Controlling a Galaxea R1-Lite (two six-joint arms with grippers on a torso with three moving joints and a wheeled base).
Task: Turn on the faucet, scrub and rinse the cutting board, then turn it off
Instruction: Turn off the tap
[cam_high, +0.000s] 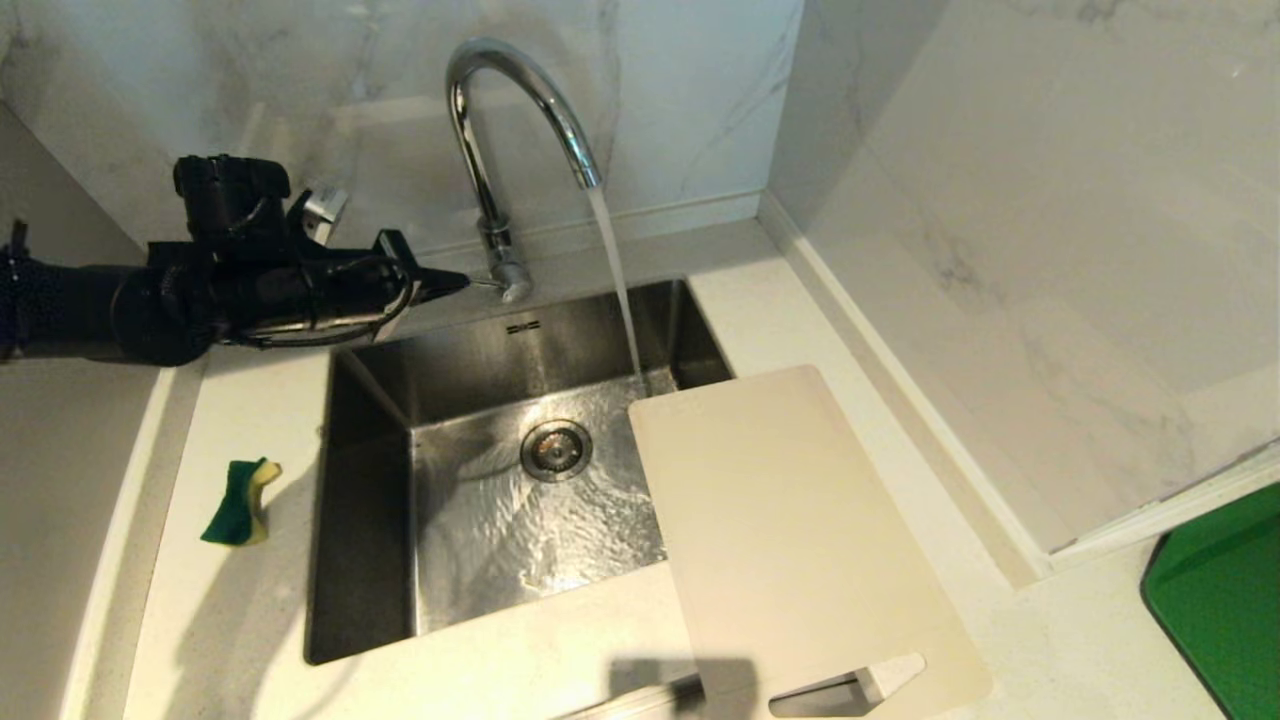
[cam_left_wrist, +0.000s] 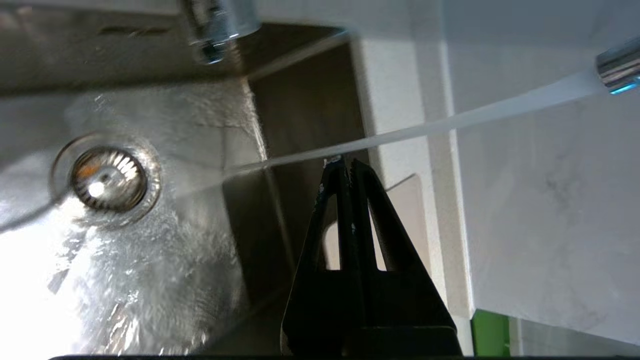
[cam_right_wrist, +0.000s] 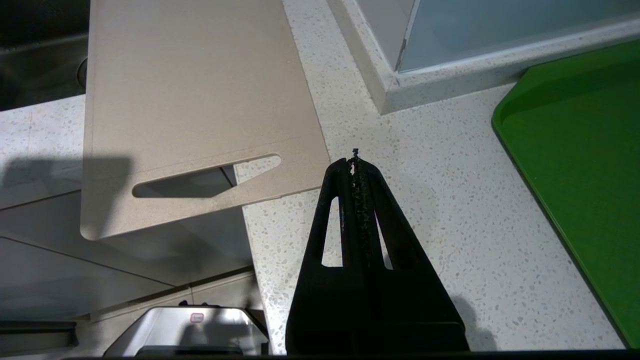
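Head view: faucet (cam_high: 520, 120) at the back rim of the sink (cam_high: 370, 520), water pouring from its spout into the basin near the drain (cam_high: 556, 450). Left gripper (cam_high: 455, 282) reaching in level from the left, fingers pressed together, tip just beside the thin side lever at the faucet's base; contact not clear from here. Cutting board (cam_high: 790, 540) lying across the sink's right edge, far corner over the basin, slot handle hanging past the counter's (cam_high: 240, 640) near edge. Green and yellow sponge (cam_high: 240, 502) on the counter left of the sink. Green board (cam_high: 1225, 600) at the far right. Right arm not seen here.

Left wrist view: left gripper (cam_left_wrist: 348, 165) with both fingers closed on nothing, tips against the line of the water stream. Only here: spout end (cam_left_wrist: 617, 67) up close, ribbed drain strainer (cam_left_wrist: 107, 177), rippling wet basin floor. A corner of the cutting board (cam_left_wrist: 407, 210) behind the fingers.

Right wrist view: right gripper (cam_right_wrist: 356, 165) closed and empty above the speckled counter (cam_right_wrist: 450, 210), just beside the handle end of the cutting board (cam_right_wrist: 195, 95). Only here: slot handle (cam_right_wrist: 205, 177) in full, overhang past the counter edge, rounded rim of the green board (cam_right_wrist: 580, 135).
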